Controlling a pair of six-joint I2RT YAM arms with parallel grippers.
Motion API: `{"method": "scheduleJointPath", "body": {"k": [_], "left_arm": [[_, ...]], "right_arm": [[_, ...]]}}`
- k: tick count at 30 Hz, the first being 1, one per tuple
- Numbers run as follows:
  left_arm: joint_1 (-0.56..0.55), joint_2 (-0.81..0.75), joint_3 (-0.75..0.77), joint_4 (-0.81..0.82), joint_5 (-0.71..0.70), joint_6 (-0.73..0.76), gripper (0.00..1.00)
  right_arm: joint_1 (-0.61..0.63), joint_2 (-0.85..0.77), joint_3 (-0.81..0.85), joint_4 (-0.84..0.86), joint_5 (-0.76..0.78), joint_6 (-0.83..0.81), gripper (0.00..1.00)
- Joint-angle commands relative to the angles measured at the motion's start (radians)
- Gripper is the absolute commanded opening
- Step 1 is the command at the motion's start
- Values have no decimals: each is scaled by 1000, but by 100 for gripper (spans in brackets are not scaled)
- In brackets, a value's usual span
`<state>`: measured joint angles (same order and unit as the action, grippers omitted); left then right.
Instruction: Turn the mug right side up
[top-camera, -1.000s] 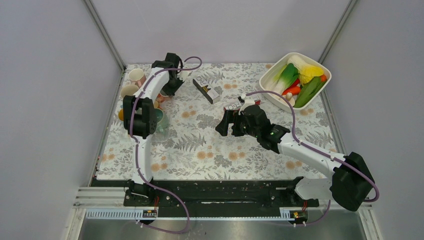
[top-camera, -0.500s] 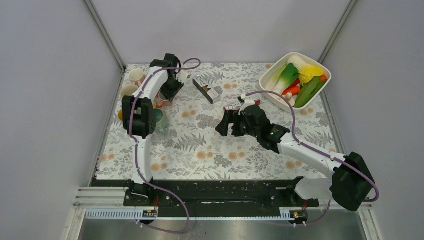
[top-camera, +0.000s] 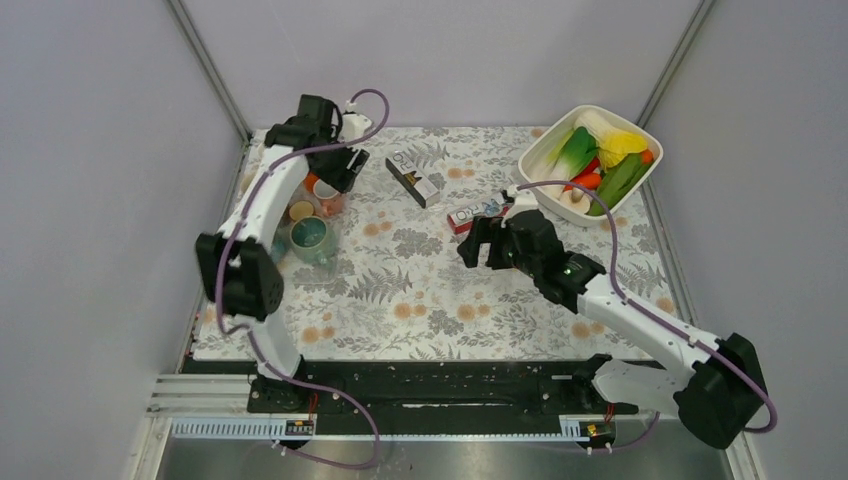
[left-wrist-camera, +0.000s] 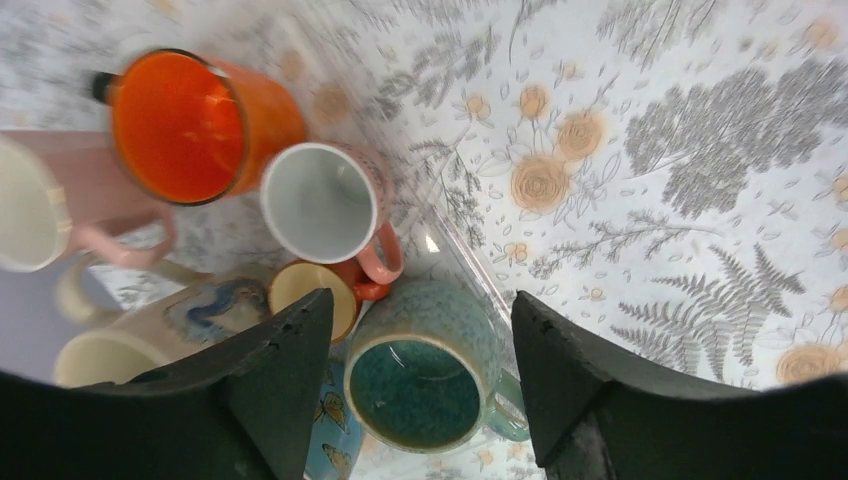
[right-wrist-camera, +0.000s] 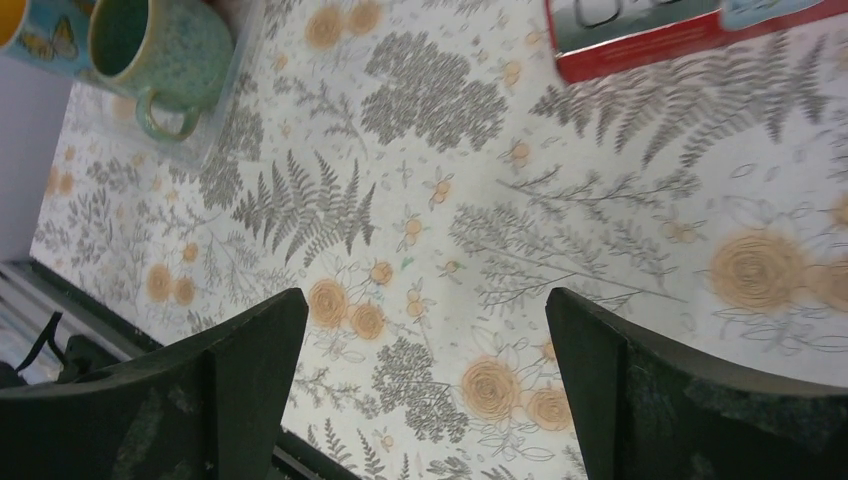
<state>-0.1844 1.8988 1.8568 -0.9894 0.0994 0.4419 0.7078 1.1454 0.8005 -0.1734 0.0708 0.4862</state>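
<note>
At about ten o'clock on the flowered bench (top-camera: 400, 300), close to the left wall, stands a cluster of mugs, and every mouth that shows faces up. Among them are an orange mug (left-wrist-camera: 175, 125), a teal mug (left-wrist-camera: 425, 375) and, between them, the white-lined mug (left-wrist-camera: 322, 200) with the pink handle. I take that one to be the task's own, though the pictures do not settle which it is. It stands upright, long axis vertical, its handle toward five o'clock in the wrist view. The left gripper (left-wrist-camera: 420, 297) hangs above the cluster with its fingers spread and nothing between them. From their gap the white-lined mug lies at eleven o'clock and lower down, apart from both fingers, and the teal mug sits almost straight beneath. The left arm is by far the nearer, and as I judge it no turning is left to do. The next move can be a sideways one back to rest, since the gripper is already well above the rims. Nearer the middle lie a dark box (top-camera: 412, 177) and a red-and-white box (top-camera: 470, 213). The right gripper (right-wrist-camera: 425, 300) hovers just at three o'clock from the centre, fingers spread wide, holding nothing, well apart from the mugs. At two o'clock sits a white tub (top-camera: 537, 145) of vegetables.
</note>
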Motion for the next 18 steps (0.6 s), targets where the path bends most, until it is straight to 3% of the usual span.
{"method": "scheduleJointPath", "body": {"k": [1,5,12,18], "left_arm": [[2,-381,-309,347,30,-72,71],[10,-665,-691,675,-32,-151,75],[25,-1017,-1136,826,-146,-238,85],[28,-1214,-1443,1030,-284,-331,93]], "right_arm": [[-125,-134,-77,-24,127,-64,99],[-208,-233,-152,-41,298,-113,99],[-232,-360,-292,-8,622,-209,100],[-232,-495,-441,74,684,-210,99]]}}
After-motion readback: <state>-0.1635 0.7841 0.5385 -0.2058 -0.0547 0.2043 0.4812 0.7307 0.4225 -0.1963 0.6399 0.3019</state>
